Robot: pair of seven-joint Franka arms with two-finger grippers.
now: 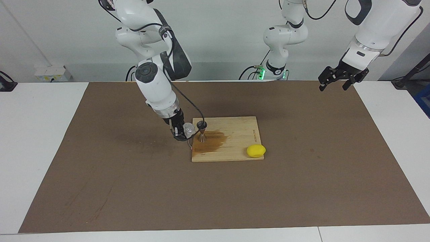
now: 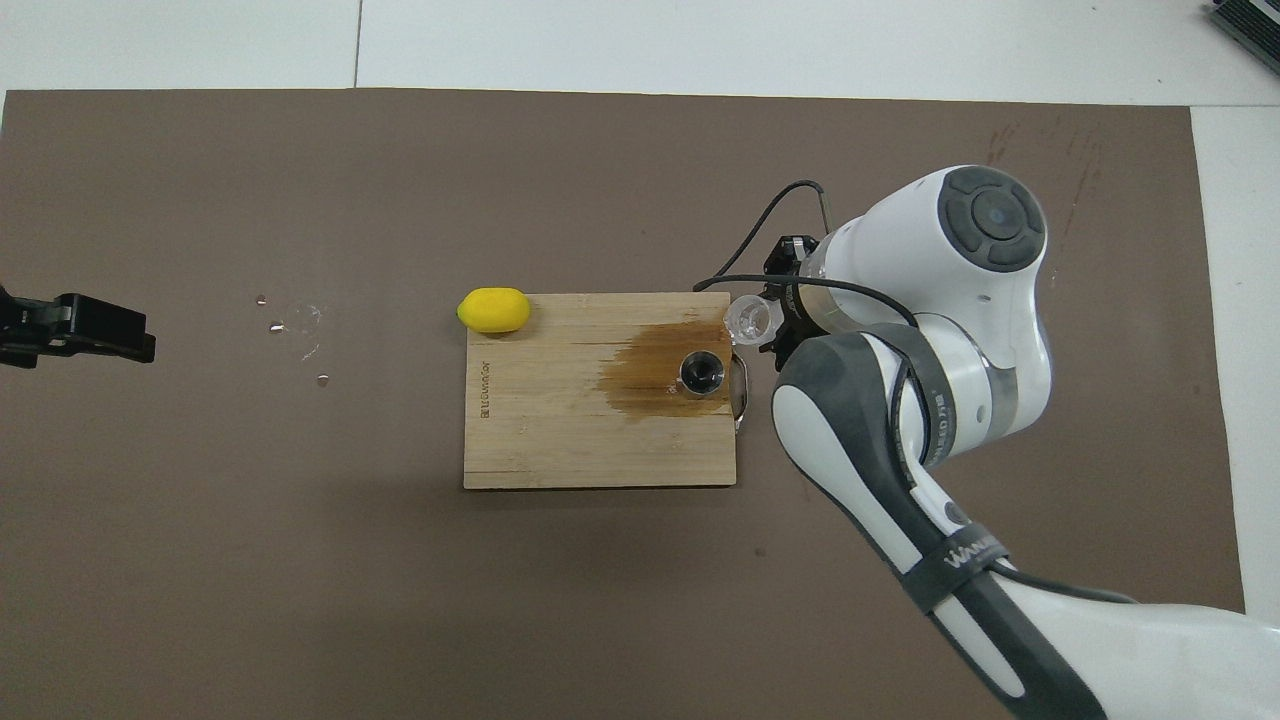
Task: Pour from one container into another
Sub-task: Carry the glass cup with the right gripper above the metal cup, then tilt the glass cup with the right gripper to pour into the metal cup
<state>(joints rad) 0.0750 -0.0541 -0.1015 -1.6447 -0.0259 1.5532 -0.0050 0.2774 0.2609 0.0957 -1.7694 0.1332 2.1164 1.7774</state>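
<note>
My right gripper [image 1: 180, 131] is shut on the tiny clear cup [image 1: 188, 128] and holds it in the air, tilted, just beside the steel jigger [image 1: 202, 131], at about the height of its rim. The jigger stands upright on a wooden board [image 1: 235, 148], on a dark wet stain. In the overhead view the cup [image 2: 752, 318] is over the board's corner [image 2: 560, 440] at the right arm's end, close to the jigger [image 2: 702, 372], with my right gripper [image 2: 778, 322] at it. My left gripper [image 1: 338, 81] is open, empty and waits high over the left arm's end of the table [image 2: 75, 326].
A yellow lemon [image 1: 256, 150] [image 2: 493, 309] lies at the board's corner toward the left arm's end, farther from the robots than the jigger. A few water drops [image 2: 300, 322] lie on the brown mat [image 1: 302, 188]. A thin shiny object [image 2: 740, 398] lies along the board's edge by the jigger.
</note>
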